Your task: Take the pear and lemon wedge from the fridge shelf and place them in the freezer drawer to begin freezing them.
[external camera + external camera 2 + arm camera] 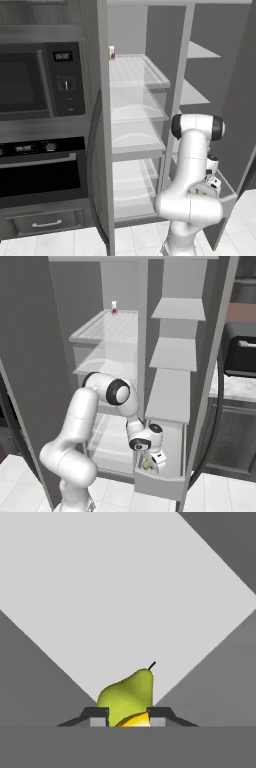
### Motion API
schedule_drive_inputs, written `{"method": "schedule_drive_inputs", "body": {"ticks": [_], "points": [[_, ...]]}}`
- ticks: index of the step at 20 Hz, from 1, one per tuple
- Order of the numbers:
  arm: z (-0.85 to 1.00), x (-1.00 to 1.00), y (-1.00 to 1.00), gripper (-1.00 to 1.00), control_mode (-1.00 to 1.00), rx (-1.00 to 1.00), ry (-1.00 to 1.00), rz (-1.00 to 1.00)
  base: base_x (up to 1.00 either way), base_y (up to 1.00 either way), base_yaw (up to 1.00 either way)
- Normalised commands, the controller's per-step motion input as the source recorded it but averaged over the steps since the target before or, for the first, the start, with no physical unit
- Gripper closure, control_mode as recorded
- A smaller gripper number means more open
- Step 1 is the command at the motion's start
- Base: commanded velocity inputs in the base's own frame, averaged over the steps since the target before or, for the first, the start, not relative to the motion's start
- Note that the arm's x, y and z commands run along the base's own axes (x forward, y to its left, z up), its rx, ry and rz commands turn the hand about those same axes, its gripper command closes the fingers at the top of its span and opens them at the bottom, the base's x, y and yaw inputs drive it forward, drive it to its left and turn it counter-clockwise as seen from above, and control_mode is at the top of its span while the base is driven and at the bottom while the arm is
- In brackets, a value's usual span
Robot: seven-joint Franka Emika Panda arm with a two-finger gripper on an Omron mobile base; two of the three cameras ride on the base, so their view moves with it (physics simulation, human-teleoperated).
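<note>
down inside the wide, shallow light-grey freezer drawer (170,483), pulled out at the foot of the open fridge, the white arm's two-finger gripper (146,465) hangs low over the drawer floor. hand view: the small yellow-green pear with a dark stem (127,694) sits between the two dark fingertips (99,713), and a sliver of the tiny yellow lemon wedge (135,720) shows just in front of it at the bottom edge. the tips flank the pear closely, but whether they clamp it or merely stand either side i cannot tell; the wedge's contact with the fingers is also hidden.

right base view: a speck of yellow-green shows at the fingertips, inside the drawer walls. the flat white ribbed fridge shelf (137,70) up top carries no fruit, just a small white jar with a red label (111,52) at its back corner.

judgement: this is the final set-down, both pieces already at or in the drawer.

to do it well:
- keep the hand low, so the round pear does not roll far once free.
- part the fingers slowly and fully.
- lift straight up, clear of the drawer's front wall and the grey shelf edge above.
- check that neither fruit clings to a fingertip.
</note>
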Motion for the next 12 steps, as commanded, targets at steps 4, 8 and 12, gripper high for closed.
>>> {"method": "schedule_drive_inputs", "body": {"ticks": [4, 8, 12], "points": [[-0.34, -0.07, 0.0, 1.0, -1.0, 0.0, 0.0, 0.0, 0.0, 0.0, 0.0], [-0.5, -0.41, 0.07, -1.0, -1.0, 0.0, 0.0, 0.0, 0.0, 0.0, 0.0], [-0.33, -0.41, 0.01, -1.0, -1.0, 0.0, 0.0, 0.0, 0.0, 0.0, 0.0]]}}
